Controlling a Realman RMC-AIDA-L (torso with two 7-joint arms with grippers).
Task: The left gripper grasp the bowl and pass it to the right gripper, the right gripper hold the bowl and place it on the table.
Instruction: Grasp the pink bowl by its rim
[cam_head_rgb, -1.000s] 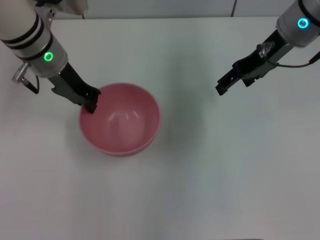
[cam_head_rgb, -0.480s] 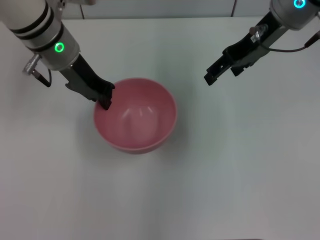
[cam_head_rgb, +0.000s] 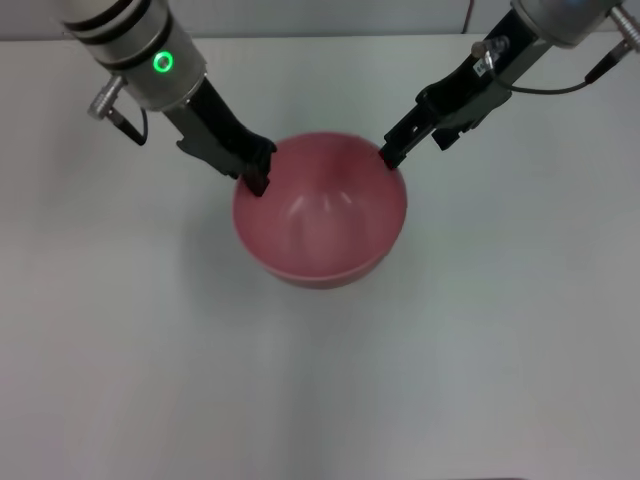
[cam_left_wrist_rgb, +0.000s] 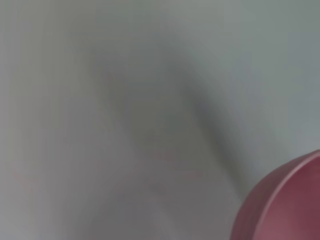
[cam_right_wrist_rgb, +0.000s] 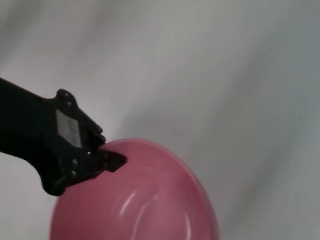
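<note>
Head view, nearest first: bare white tabletop (cam_head_rgb: 320, 400), then the pink bowl (cam_head_rgb: 320, 215), which seems to be held up above it, gripped only at its rim on the robot's left side. The left pincer (cam_head_rgb: 256, 172) is clamped on that rim, one finger inside the bowl and one outside, as the right wrist view confirms. Farther back, the right pincer (cam_head_rgb: 392, 155) has its tips at the opposite rim, touching or just short of it; it stands wide open and has no hold yet.

The step in hand looks like the handover. To do it well, the right pincer should straddle the rim squarely, one finger inside and one outside, and seat deep enough to carry a bowl wider than itself. The left should hold steady and level, and let go only once the right has closed firmly. A shallow, glancing bite on that glossy wall could slip.
</note>
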